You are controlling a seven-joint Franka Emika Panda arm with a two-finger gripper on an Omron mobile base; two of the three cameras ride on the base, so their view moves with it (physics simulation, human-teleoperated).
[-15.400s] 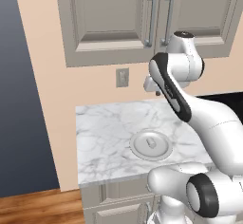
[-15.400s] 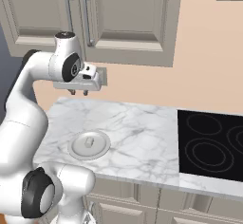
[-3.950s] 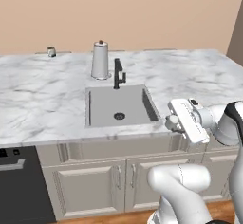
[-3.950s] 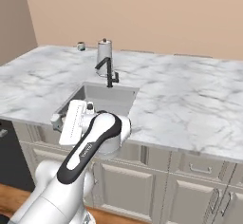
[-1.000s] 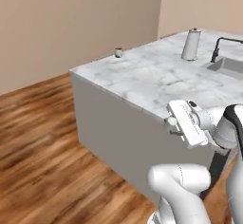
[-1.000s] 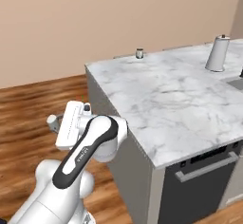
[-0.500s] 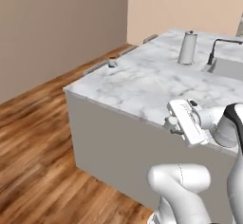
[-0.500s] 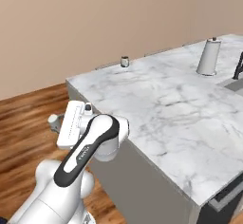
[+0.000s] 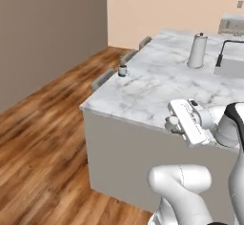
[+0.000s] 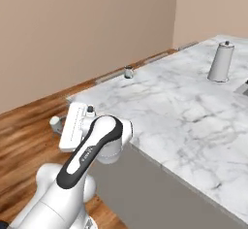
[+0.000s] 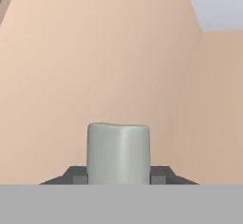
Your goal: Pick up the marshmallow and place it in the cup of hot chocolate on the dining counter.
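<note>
In the left base view, the cup of hot chocolate [image 9: 123,70] stands near the far left edge of the dining counter [image 9: 157,88], well apart from the gripper [image 9: 172,123]. The right base view shows that cup [image 10: 128,72] by the counter's left edge. In the hand view, the fingers [image 11: 159,175] pinch the marshmallow [image 11: 118,154] (upright, pale).

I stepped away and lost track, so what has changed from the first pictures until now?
The base drove from the small wall counter to the dining counter, near the cup of hot chocolate. The end effector took the marshmallow off the plate. The arm stays folded low; the grip stays shut.
</note>
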